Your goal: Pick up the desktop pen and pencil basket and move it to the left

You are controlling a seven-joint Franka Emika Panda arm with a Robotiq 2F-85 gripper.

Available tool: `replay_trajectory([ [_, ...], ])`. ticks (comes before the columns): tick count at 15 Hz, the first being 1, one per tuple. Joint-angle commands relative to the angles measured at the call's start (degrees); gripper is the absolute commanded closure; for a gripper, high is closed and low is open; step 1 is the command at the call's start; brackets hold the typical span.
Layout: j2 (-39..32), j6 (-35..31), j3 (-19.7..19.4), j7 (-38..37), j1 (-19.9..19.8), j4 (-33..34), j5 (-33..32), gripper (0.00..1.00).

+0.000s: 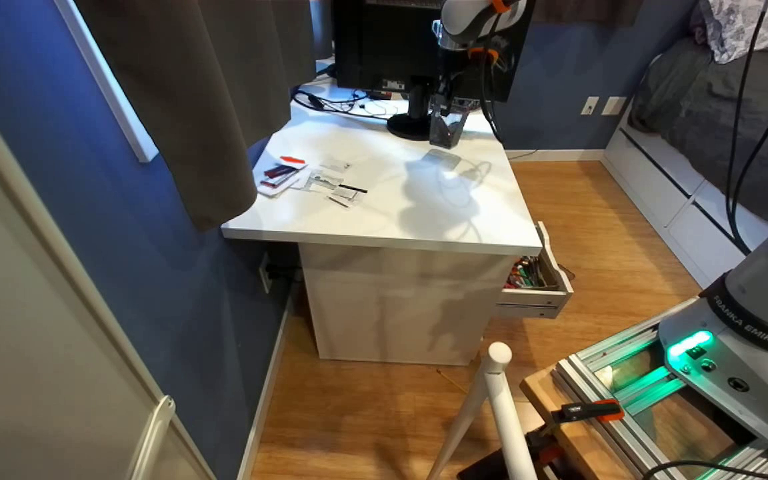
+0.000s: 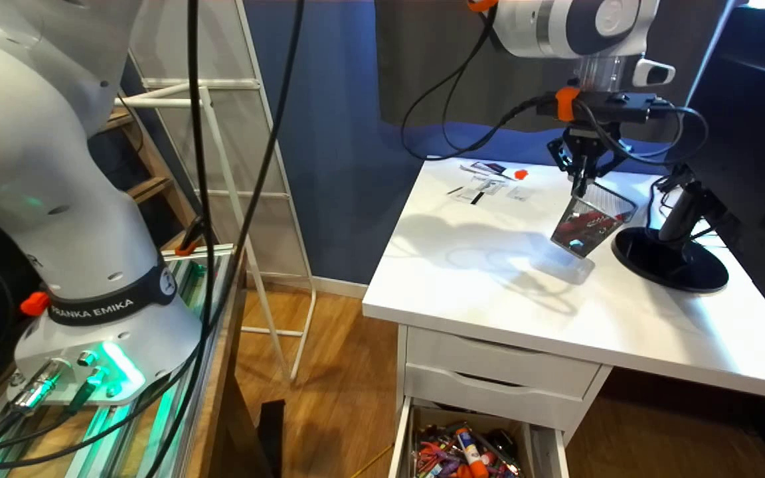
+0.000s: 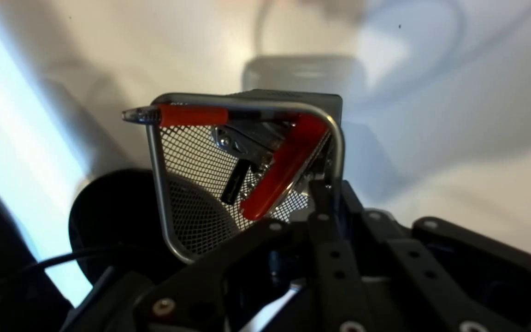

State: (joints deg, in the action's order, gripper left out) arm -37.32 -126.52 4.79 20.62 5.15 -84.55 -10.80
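Aloft, tilted basket [image 2: 585, 227] clamped in jaws, orange pen [image 3: 194, 115] jutting, drawer [image 1: 532, 297] crammed

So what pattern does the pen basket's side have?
A fine open mesh; the pen basket shows it best in the wrist view.

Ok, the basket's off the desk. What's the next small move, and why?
I'd probably ease the basket slowly left at this height: the claw grips its rim, its base hangs clear of the desk, and it tilts, with a red-orange pen jutting past the rim.
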Motion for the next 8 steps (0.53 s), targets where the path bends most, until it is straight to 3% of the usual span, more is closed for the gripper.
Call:
replay_trajectory([
  [1,2.44,5.47,-1.24,0.63,4.30,4.29,-7.21,0.98],
  [4,1.42,8.19,-1.24,3.01,7.00,9.78,-12.95,0.98],
  [8,-1.54,8.21,0.66,10.33,8.12,16.70,-14.20,0.98],
])
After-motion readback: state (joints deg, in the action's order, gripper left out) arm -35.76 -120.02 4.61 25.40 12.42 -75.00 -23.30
